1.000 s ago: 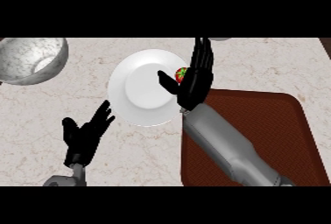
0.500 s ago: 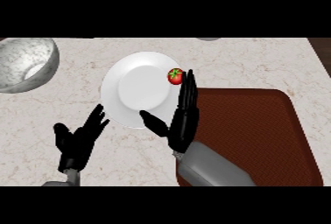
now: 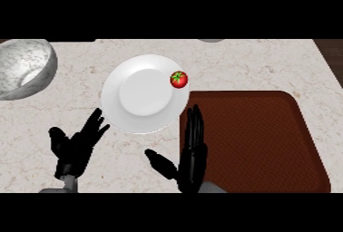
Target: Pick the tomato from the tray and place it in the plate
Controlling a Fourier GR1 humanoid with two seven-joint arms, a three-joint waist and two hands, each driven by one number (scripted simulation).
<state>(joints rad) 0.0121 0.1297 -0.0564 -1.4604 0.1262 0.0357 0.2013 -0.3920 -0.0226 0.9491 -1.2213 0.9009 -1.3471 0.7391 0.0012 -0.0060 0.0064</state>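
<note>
On the right rim of the white plate (image 3: 144,93) sits the tomato (image 3: 178,79), red with a small green stalk on top, clear of both hands. That plate lies on the pale speckled counter (image 3: 254,63), a little left of the middle and toward the far side, and its right edge comes just beside the far left corner of the brown tray (image 3: 258,140). This tray fills the near right part of the counter and nothing lies on its bare surface.

Near the lower edge, the right hand (image 3: 191,156) hangs over the tray's left border, its fingers straight and held together, pointing toward the far side, with the thumb spread out to the left. It is open and holds nothing; the fingertips end just near of the plate's rim, well apart from the tomato.

Further left, the left hand (image 3: 75,145) rests above the bare counter, fingers up and relaxed, spread slightly, also open and empty.

At the far left corner stands a grey speckled bowl (image 3: 23,68), partly cut by the view's edge, apart from the plate.
</note>
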